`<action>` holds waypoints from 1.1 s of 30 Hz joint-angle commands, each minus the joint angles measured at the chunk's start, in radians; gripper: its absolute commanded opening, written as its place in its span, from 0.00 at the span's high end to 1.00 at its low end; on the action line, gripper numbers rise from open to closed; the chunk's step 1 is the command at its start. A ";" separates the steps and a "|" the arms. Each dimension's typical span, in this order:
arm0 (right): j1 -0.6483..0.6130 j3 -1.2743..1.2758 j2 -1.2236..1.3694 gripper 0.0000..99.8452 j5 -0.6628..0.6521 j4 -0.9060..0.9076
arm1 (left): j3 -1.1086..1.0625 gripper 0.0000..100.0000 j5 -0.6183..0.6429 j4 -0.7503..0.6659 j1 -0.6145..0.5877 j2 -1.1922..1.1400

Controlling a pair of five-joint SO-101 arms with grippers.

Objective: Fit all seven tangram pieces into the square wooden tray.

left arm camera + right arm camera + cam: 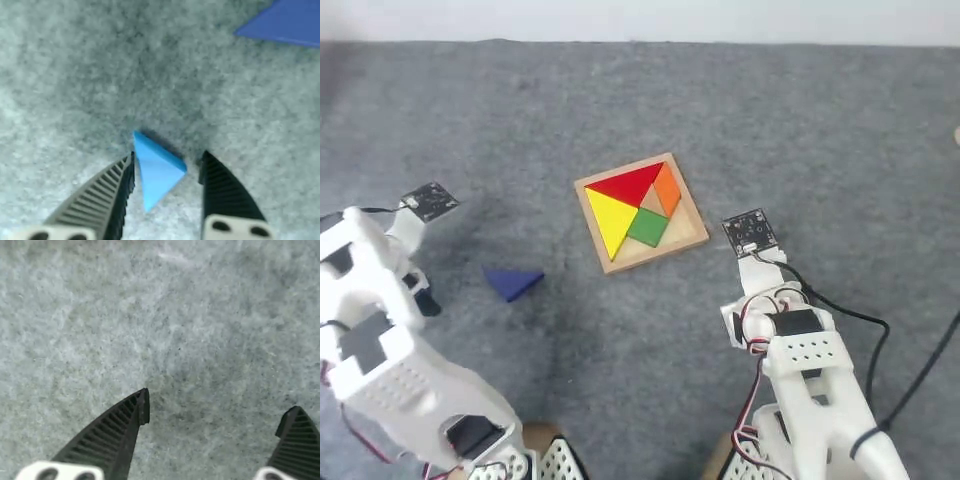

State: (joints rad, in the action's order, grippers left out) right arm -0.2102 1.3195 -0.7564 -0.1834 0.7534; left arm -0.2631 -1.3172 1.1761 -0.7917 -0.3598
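You are at the pick-up step. Your left gripper (168,159) is released, its jaws spread to either side of the light-blue triangle (157,169), which lies flat on the grey carpet (75,75) right between them. One jaw looks to be touching the piece's edge, and the other stands just apart from it. The next move, as I judge it, is to close squarely on the triangle's two sides. The piece is thin and pointed, so a skewed pinch could squirt it out across the carpet.

Farther out from the same gripper lies the dark-blue triangle (285,22), well apart and not yet taken. Beyond it sits the square wooden tray (660,257), holding the red triangle (628,185), yellow triangle (608,218), orange piece (667,190) and green square (647,227), with room left to fill.

Your right gripper (220,402) hangs wide open over bare carpet, grasping nothing
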 commanded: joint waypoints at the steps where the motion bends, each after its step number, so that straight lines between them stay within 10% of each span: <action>1: 0.012 -0.014 -0.008 0.60 -0.009 -0.001 | 0.031 0.89 -0.012 -0.028 -0.032 -0.014; 25: 0.007 -0.014 -0.008 0.60 -0.009 -0.001 | 0.384 0.93 0.273 0.273 0.074 -0.009; 33: 0.007 -0.012 -0.008 0.60 -0.011 0.001 | 0.556 0.82 0.572 -0.048 -0.292 -0.055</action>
State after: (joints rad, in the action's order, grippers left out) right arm -0.2102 1.3195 -0.7564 -0.1834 0.7534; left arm 0.2156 -0.9060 1.2850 -0.9252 -0.3982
